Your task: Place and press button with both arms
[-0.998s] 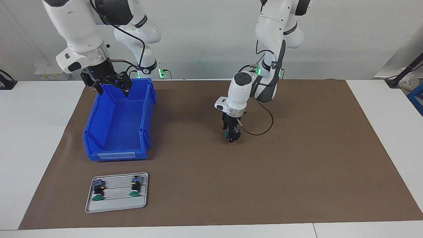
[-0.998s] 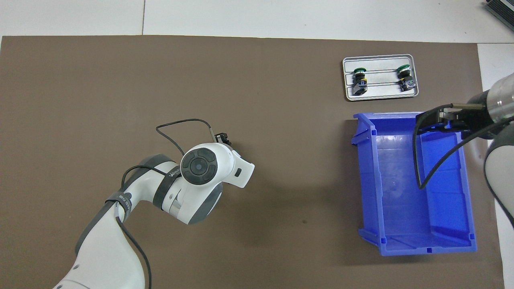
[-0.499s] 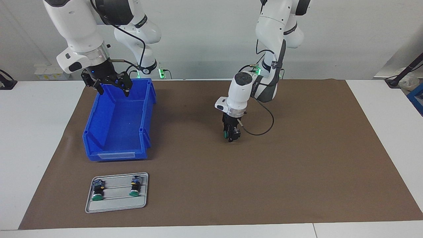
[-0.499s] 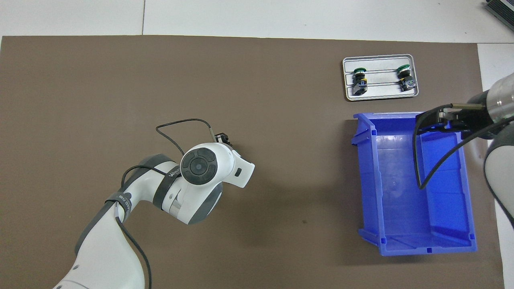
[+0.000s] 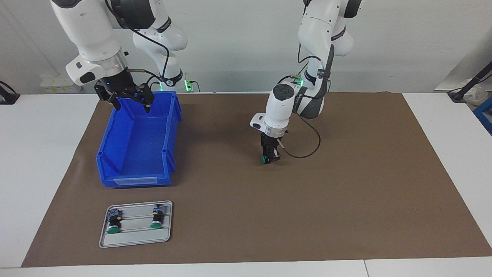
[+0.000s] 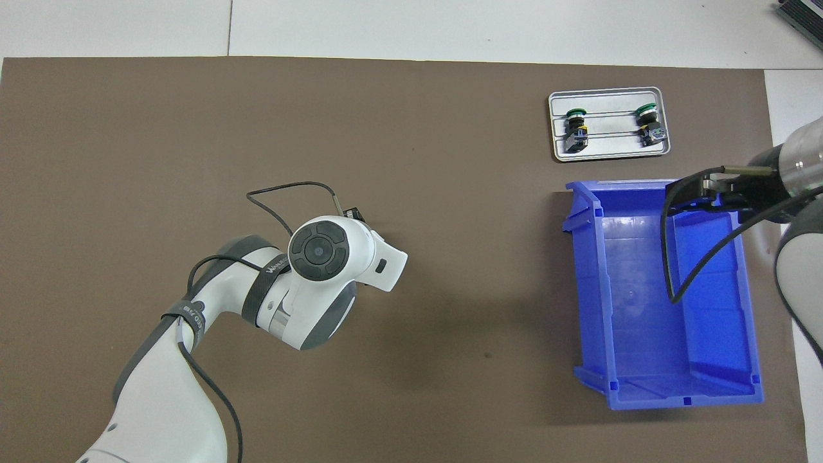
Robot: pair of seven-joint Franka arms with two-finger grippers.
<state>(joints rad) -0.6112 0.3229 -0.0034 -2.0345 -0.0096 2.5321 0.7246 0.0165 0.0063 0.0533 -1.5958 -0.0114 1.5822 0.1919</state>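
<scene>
My left gripper (image 5: 269,155) is shut on a button (image 5: 263,159) with a green cap and a black body. It holds the button low over the middle of the brown mat, cap toward the right arm's end; I cannot tell if it touches the mat. In the overhead view the left wrist hides the button, and only a black edge of the left gripper (image 6: 353,213) shows. My right gripper (image 5: 130,102) is open and empty over the blue bin's end farthest from the robots; it also shows in the overhead view (image 6: 702,190). Two more buttons (image 5: 113,223) (image 5: 157,219) lie on a grey tray.
The blue bin (image 5: 134,181) (image 6: 669,393) stands empty at the right arm's end. The grey tray (image 5: 134,240) (image 6: 611,151) lies farther from the robots than the bin. A black cable (image 5: 307,152) loops beside the left gripper.
My left gripper has turned a little with the button. The right arm has not moved.
</scene>
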